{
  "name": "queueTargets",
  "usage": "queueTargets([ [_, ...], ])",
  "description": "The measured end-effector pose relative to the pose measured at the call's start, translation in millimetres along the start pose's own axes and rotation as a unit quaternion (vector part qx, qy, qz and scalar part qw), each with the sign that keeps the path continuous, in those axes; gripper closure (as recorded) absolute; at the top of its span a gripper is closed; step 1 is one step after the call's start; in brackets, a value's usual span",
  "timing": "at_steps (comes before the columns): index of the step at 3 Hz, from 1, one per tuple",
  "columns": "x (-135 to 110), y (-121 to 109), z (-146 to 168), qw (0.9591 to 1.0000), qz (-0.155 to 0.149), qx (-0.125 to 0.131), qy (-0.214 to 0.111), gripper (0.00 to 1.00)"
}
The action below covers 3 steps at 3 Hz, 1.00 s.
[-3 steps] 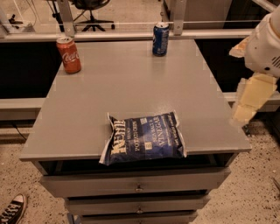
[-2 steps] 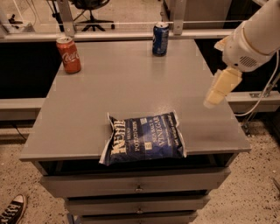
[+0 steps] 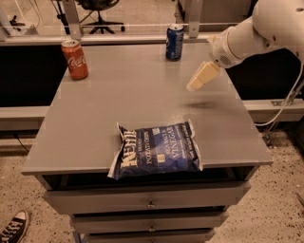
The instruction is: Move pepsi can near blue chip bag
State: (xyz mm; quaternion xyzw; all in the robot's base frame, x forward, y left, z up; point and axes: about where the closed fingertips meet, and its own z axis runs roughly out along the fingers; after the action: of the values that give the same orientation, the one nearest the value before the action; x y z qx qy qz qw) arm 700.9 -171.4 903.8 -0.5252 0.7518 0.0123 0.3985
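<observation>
The pepsi can (image 3: 174, 42), dark blue with a silver top, stands upright at the far edge of the grey cabinet top (image 3: 118, 90), right of centre. The blue chip bag (image 3: 156, 150) lies flat near the front edge with white "Sea Salt & Vinegar" lettering. My gripper (image 3: 200, 77), cream-coloured, hangs above the right part of the top on a white arm (image 3: 256, 28). It is right of and nearer than the pepsi can, apart from it, and holds nothing.
A red-orange Coca-Cola can (image 3: 75, 59) stands at the far left of the top. Drawers (image 3: 147, 201) sit below the front edge. A sneaker (image 3: 12, 228) is on the floor at the lower left. An office chair (image 3: 97, 12) and rails stand behind.
My arm has swung left and away from the cabinet's right edge, bringing the gripper over the top and closer to the pepsi can. The cans and bag have not moved.
</observation>
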Motion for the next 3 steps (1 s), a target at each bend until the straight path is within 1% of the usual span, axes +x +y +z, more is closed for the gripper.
queueTargets([
  [1, -0.9, -15.9, 16.1, 0.9997, 0.010, 0.009, -0.019, 0.00],
  [2, -1.3, -14.8, 19.6, 0.9996, 0.016, 0.010, -0.023, 0.00],
  [3, -12.1, -22.6, 31.8, 0.9976, 0.030, 0.025, -0.057, 0.00],
])
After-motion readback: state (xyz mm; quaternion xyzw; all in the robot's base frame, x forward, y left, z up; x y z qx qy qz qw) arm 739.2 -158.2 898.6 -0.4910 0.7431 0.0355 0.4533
